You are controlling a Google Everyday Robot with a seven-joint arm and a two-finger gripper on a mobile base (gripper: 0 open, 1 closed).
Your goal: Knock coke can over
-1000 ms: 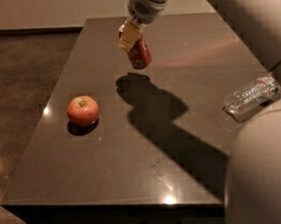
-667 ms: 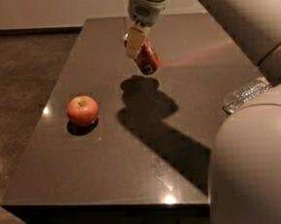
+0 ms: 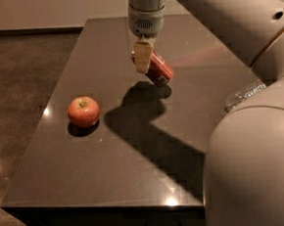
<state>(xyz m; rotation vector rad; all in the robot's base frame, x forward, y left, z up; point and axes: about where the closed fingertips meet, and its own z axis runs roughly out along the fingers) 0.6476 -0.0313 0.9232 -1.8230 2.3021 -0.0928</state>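
The arm [image 3: 213,16] is wearing smooth, off-white rounded shells, with two small dark round recesses showing along its upper side and a thin dark seam crossing one joint. The grey cylindrical wrist [image 3: 145,16] is carrying a small perforated patch. Below it, the pale tan claw [image 3: 145,65] is hanging over the far half of the tabletop [image 3: 88,178].
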